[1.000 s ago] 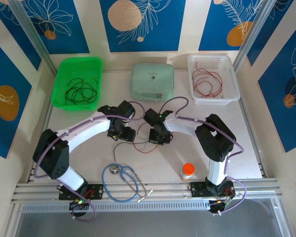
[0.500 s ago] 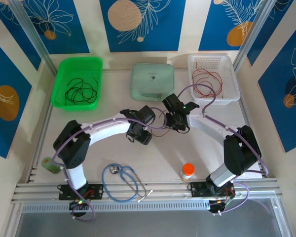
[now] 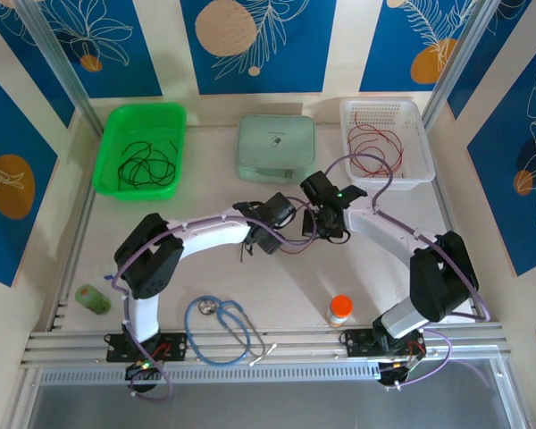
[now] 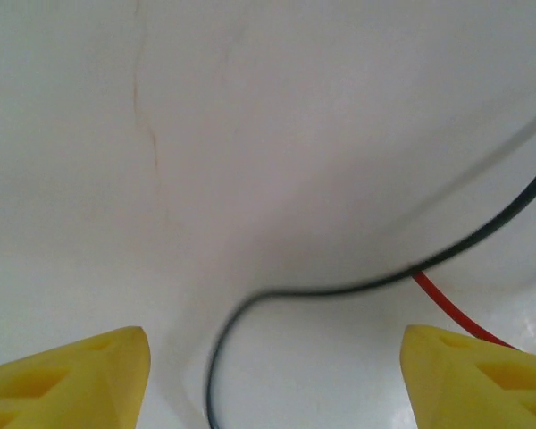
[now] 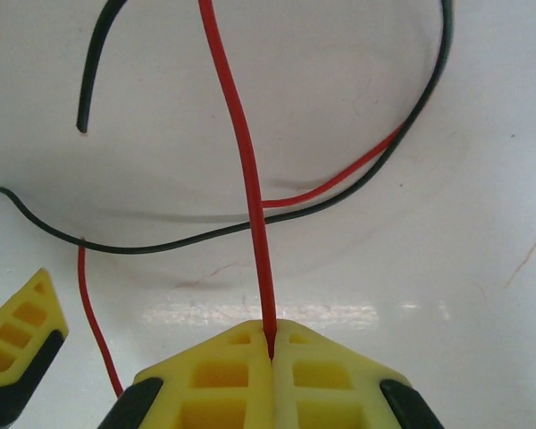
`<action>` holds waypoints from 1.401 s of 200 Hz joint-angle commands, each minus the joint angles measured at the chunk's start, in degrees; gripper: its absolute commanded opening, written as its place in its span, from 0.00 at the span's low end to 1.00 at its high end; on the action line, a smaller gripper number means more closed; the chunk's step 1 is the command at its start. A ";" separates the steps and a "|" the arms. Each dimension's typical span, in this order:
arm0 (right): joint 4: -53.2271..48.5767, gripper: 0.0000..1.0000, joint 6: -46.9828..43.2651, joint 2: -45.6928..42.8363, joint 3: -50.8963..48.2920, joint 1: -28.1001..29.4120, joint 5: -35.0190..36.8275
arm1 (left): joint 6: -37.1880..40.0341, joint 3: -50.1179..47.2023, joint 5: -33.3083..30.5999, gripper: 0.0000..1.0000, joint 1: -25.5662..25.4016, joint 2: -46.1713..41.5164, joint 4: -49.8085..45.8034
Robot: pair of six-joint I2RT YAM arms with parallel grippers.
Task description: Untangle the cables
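My right gripper (image 5: pixel 270 344) is shut on a red cable (image 5: pixel 241 134), which runs straight up from the closed yellow jaws. A black cable (image 5: pixel 250 223) crosses that red cable on the white table, with one loose end at upper left. My left gripper (image 4: pixel 272 384) stands open just above the table. A black cable (image 4: pixel 339 288) curves between its yellow fingers (image 4: pixel 71 375), touching neither, and a bit of red cable (image 4: pixel 447 308) lies by the right one. From above, the left gripper (image 3: pixel 257 239) and right gripper (image 3: pixel 326 219) sit close together at mid-table.
A green bin (image 3: pixel 116 125) at the back left holds black cables (image 3: pixel 143 165). A white basket (image 3: pixel 411 116) at the back right holds red cables (image 3: pixel 375 147). A pale green box (image 3: pixel 275 146) sits between them. A blue stethoscope (image 3: pixel 223 326), an orange-capped bottle (image 3: pixel 339 310) and a small green object (image 3: pixel 93 298) lie near the front.
Both grippers have moved from the table's middle toward the back right, the right one carrying the red cable. The left arm has stretched further right, uncovering the small green object at the left edge.
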 commanded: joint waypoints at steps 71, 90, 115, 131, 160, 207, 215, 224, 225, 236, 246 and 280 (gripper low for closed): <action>-1.14 0.00 -18.83 -3.94 2.35 -7.08 -11.98 | 16.49 -1.02 9.82 0.78 -0.27 3.42 7.37; -1.27 0.00 -20.14 -4.10 2.70 -7.08 -13.37 | 18.35 0.74 8.84 0.78 -0.26 5.10 7.18; -1.33 0.00 -21.16 -4.99 2.65 -7.08 -15.04 | 20.64 2.94 8.84 0.75 -0.11 7.82 6.45; -1.30 0.00 -21.54 -6.05 2.35 -7.19 -16.07 | 21.09 4.38 8.88 0.70 0.23 9.40 5.36; -1.31 0.00 -21.60 -8.36 1.77 -7.91 -17.77 | 20.59 5.83 11.30 0.47 0.98 11.05 3.94; -2.64 0.00 -21.46 -12.46 1.68 -9.82 -18.64 | 18.14 3.10 8.91 0.00 1.55 10.61 5.33; -3.12 0.00 -21.32 -13.25 1.77 -10.25 -18.33 | 17.46 1.87 7.60 0.00 1.79 9.82 6.18; -3.74 0.00 -21.09 -13.99 1.82 -10.90 -17.94 | 16.40 0.62 5.35 0.00 2.18 8.67 7.25; -3.83 0.00 -21.06 -14.12 1.84 -11.01 -17.88 | 16.27 0.50 5.11 0.00 2.28 8.51 7.34; -4.76 0.00 -20.50 -14.98 1.95 -12.07 -17.29 | 14.60 -0.70 2.91 0.00 3.12 6.85 8.08; -5.51 0.00 -19.84 -15.78 2.03 -13.18 -16.71 | 12.87 -1.90 1.19 0.00 4.02 4.89 8.58; -8.64 0.00 -18.25 -17.57 2.12 -17.45 -13.21 | 6.58 -6.48 -1.49 0.00 7.87 -3.62 10.26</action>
